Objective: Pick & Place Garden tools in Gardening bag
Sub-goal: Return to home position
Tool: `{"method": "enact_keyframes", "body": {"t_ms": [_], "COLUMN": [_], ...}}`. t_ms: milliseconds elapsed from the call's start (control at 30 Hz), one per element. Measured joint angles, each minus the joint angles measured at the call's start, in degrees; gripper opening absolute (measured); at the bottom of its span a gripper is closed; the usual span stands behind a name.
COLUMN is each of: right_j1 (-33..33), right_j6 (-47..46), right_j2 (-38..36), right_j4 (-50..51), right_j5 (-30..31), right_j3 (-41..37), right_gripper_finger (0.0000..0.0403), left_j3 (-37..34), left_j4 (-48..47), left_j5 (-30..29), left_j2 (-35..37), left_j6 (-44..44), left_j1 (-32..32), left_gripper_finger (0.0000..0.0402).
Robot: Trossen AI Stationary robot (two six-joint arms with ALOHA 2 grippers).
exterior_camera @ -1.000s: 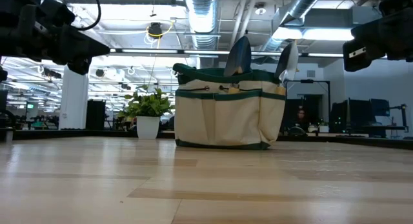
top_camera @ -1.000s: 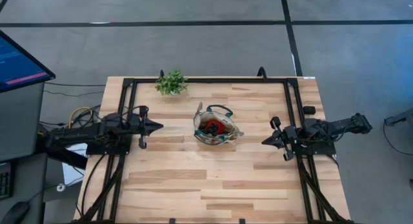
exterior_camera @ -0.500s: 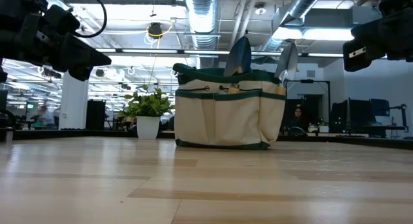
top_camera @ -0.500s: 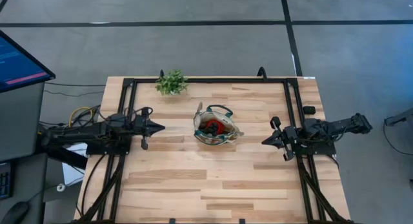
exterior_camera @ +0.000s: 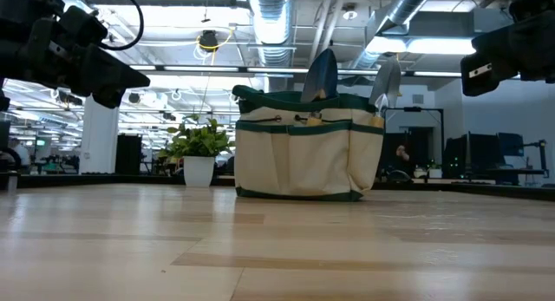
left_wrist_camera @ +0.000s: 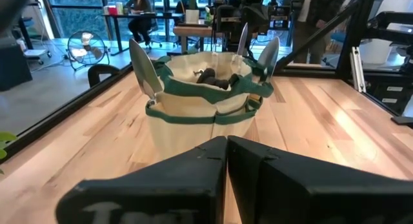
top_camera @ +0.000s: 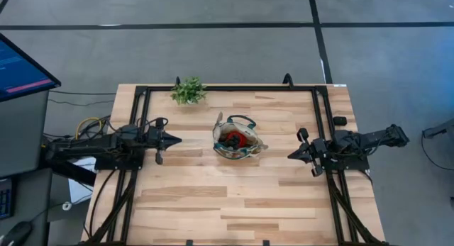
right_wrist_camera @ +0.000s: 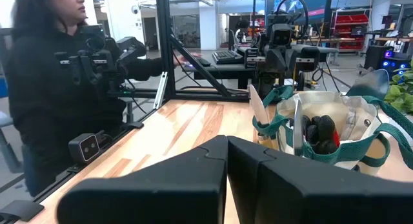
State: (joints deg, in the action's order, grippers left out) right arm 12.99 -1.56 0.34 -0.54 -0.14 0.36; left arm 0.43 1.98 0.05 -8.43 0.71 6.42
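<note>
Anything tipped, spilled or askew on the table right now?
Nothing stands out. The gardening bag stands upright mid-table, trowel blades poking out; left gripper and right gripper are shut, clear of it.

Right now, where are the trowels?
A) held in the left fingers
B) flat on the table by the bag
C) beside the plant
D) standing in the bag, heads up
D: silver trowel heads stick up out of the bag, while the left fingers and right fingers are shut on nothing, apart from it.
</note>
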Motion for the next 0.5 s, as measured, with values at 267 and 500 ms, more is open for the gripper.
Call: {"method": "enact_keyframes", "body": {"t_ms": [267, 500], "right_j1": [0.00, 0.00], "right_j6": [0.00, 0.00], "right_j2": [0.00, 0.00], "right_j4": [0.02, 0.01], "right_j5": [0.00, 0.00], "right_j3": [-0.02, -0.02], "right_gripper_finger": [0.0000, 0.0000], "left_j3": [0.00, 0.00], "left_j4": [0.50, 0.83], "left_j5": [0.00, 0.00], "left_j2": [0.00, 0.00], "left_j6": [0.00, 0.00], "left_j1": [0.00, -0.02], "left_gripper_finger": [0.0002, 0.0002]}}
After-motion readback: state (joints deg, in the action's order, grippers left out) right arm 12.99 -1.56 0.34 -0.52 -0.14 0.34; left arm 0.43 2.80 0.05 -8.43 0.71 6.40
